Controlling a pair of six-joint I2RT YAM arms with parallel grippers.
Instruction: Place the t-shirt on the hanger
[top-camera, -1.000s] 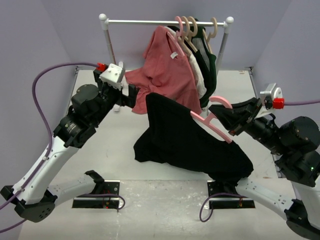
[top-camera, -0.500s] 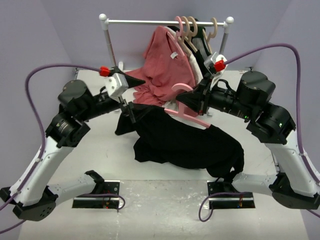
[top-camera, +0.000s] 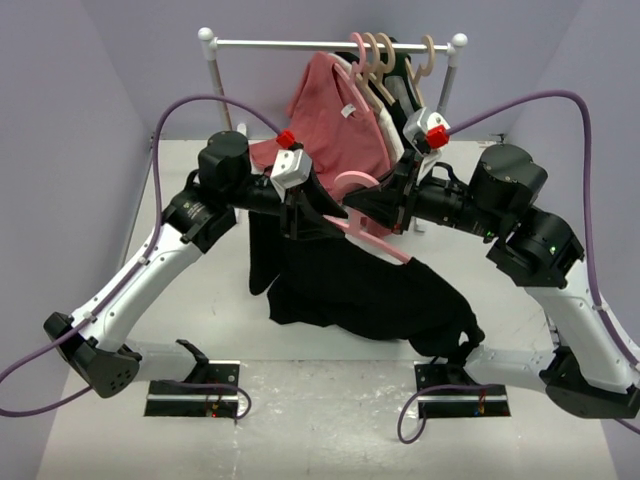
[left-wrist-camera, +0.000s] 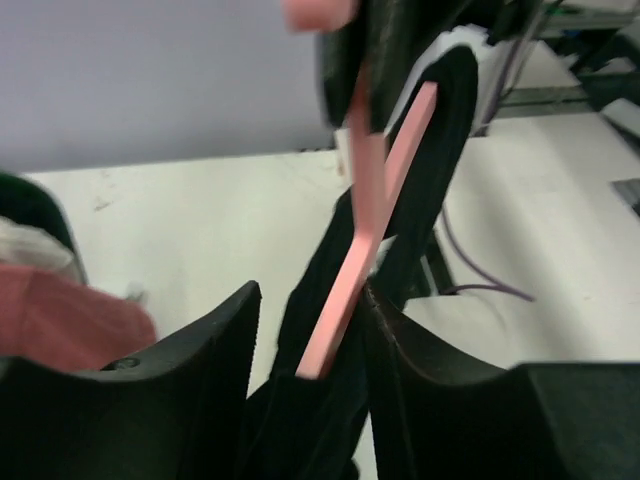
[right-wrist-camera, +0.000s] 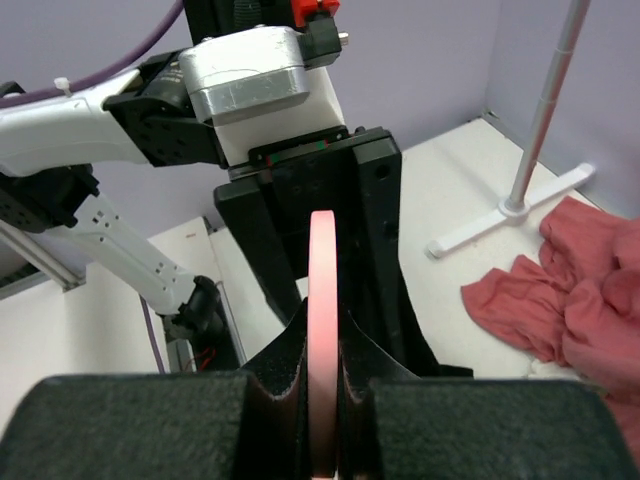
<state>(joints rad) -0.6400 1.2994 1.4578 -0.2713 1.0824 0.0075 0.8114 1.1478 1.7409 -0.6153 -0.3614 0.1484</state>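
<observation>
Holding the hanger (top-camera: 380, 245) tilted above the counter (top-camera: 215, 320), the right fingers (right-wrist-camera: 275, 365) clamp its pink bar, likely so one shoulder can be fed into the t-shirt (top-camera: 350, 290), which drapes from it down to the counter. The left fingers (left-wrist-camera: 200, 350) straddle black cloth and the hanger's tip. They do not pinch either yet. Folds hide the collar.

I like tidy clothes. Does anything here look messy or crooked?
Yes. The red shirt on the rail hangs lopsided, bunched up, its end crumpled on the table. The black t-shirt sags in a heap below the pink hanger.
</observation>
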